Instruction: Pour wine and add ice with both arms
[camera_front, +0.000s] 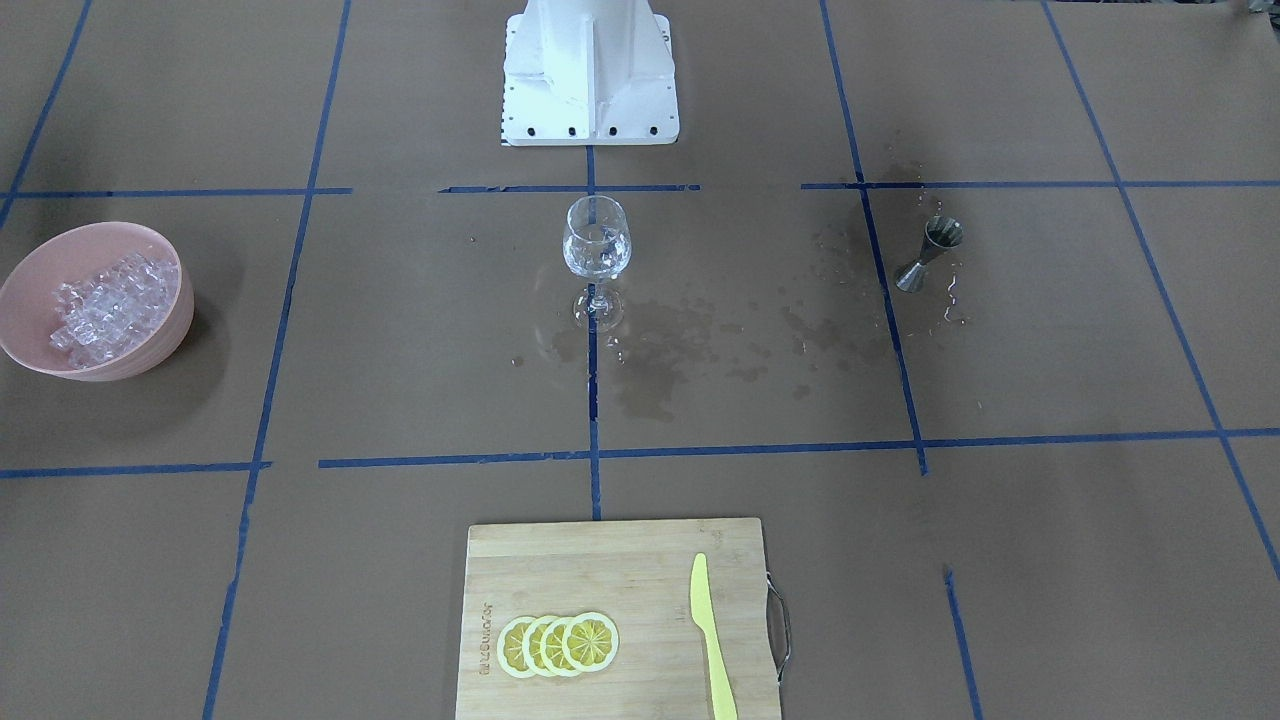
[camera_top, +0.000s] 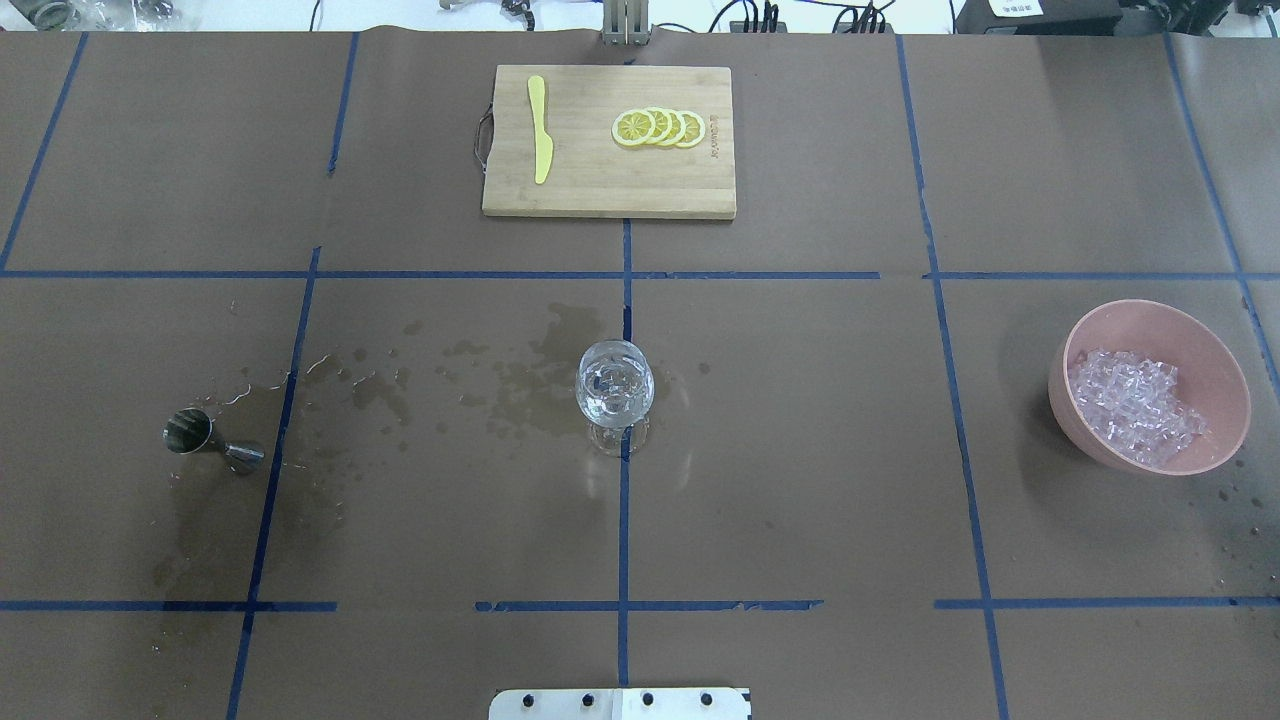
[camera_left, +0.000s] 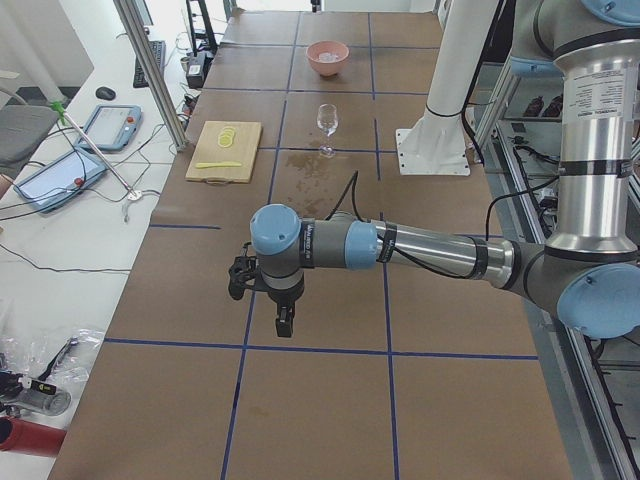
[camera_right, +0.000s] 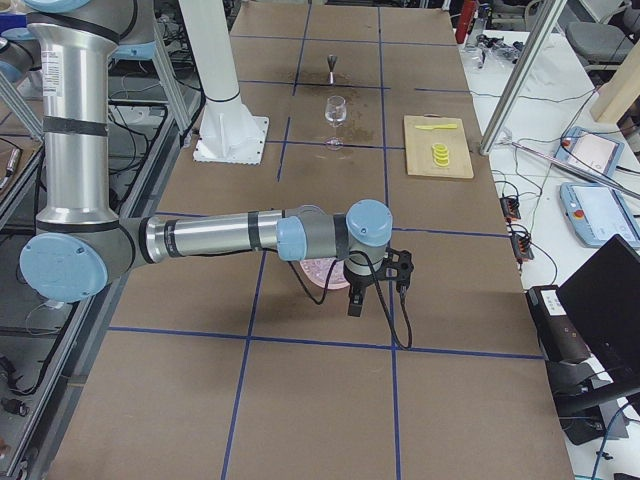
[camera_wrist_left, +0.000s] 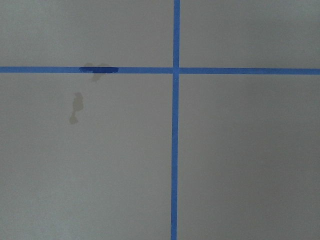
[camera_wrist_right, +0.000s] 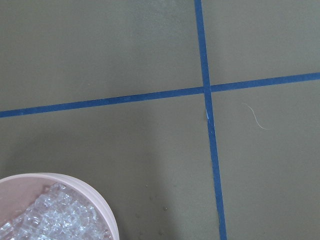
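Note:
The wine glass (camera_front: 596, 245) (camera_top: 615, 385) stands upright at the table's centre, and what it holds is too clear to tell. Ice (camera_front: 105, 305) (camera_top: 1135, 405) (camera_wrist_right: 45, 220) fills a pink bowl (camera_front: 30, 290) (camera_top: 1150, 305). Wine is out of view. My left gripper (camera_left: 285, 320) hangs over bare table near the left end, far from the glass. My right gripper (camera_right: 355, 305) hangs near the right end, just beyond the bowl (camera_right: 320, 270). Both show only in the side views, so I cannot tell whether they are open or shut.
A steel jigger (camera_front: 930, 253) (camera_top: 205, 440) stands on the robot's left amid wet stains. On the far side lies a wooden board (camera_front: 600, 560) (camera_top: 600, 180) with lemon slices (camera_front: 557, 643) and a yellow knife (camera_front: 712, 635). The white pedestal (camera_front: 590, 75) stands on the near side of the glass.

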